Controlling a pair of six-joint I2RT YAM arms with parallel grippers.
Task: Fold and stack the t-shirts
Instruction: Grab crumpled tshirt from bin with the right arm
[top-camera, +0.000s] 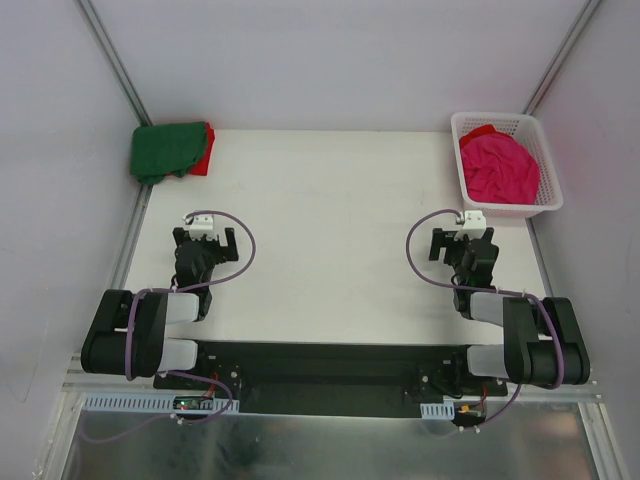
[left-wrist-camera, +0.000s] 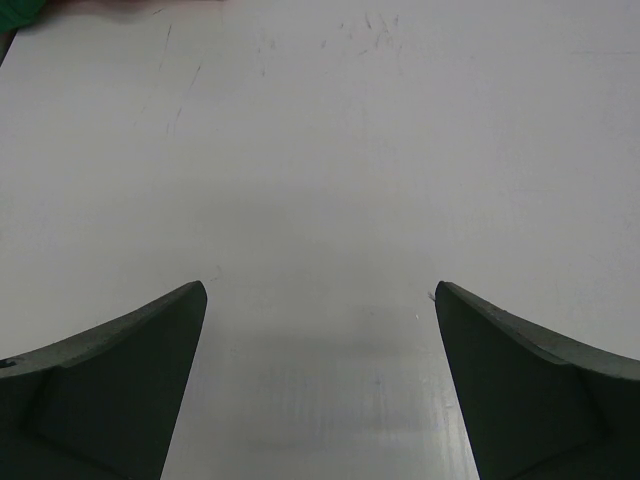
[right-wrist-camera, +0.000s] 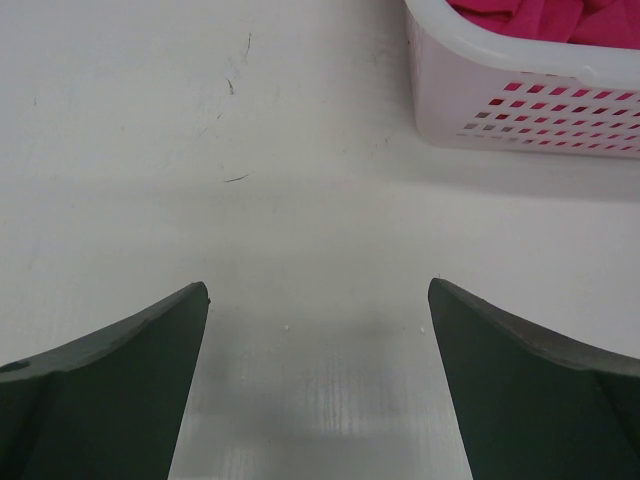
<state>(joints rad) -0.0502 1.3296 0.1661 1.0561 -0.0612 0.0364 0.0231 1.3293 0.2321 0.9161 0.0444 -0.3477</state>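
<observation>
our left gripper (left-wrist-camera: 320, 290): jaws spread wide, nothing between, only bare white table (left-wrist-camera: 330, 150) below. our right gripper (right-wrist-camera: 318, 288): same, jaws wide apart, empty. we see dark green t-shirt (top-camera: 165, 148) as soft bundle at far left table corner, red t-shirt (top-camera: 207, 152) showing at its right edge; both well ahead of left jaws, untouched. magenta-pink t-shirt (top-camera: 497, 168) crumpled inside white lattice basket (top-camera: 512, 211) at far right corner, red cloth (top-camera: 478, 132) peeking at back. basket near right jaws, ahead and to right, apart.
</observation>
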